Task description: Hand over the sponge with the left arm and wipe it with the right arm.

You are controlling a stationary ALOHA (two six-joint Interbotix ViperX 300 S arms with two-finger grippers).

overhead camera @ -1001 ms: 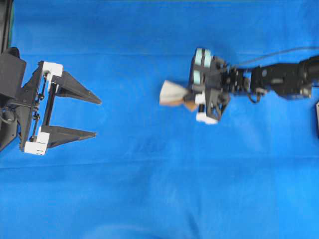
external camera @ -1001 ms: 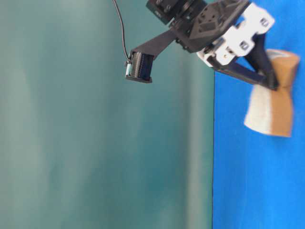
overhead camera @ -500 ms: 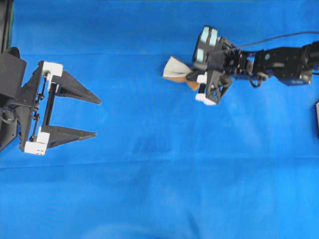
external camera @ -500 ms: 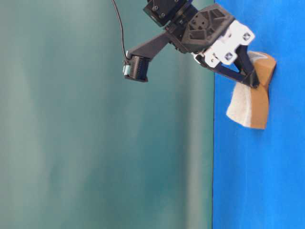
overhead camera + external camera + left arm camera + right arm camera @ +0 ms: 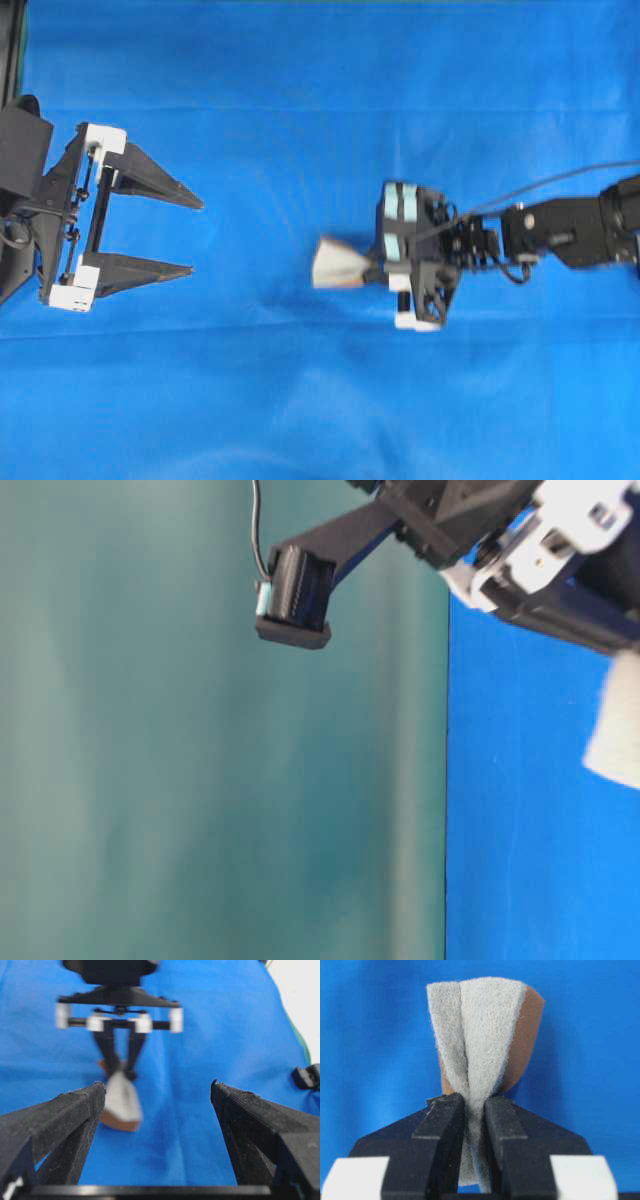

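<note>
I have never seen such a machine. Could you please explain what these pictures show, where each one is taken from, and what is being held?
These are two robot arms over a blue cloth. One picture looks down from above, one from table height, and two come from cameras on the arms' wrists. The left gripper stands open and empty. The right gripper is shut on a sponge, pinched so hard that it folds, grey-white outside and brown behind. The right wrist camera shows this pinch closely. The left wrist camera looks between its own fingers at the other arm.

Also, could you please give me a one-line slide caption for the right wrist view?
Right pincer shut on the sponge, its grey face folded between the fingers above the blue cloth.
</note>
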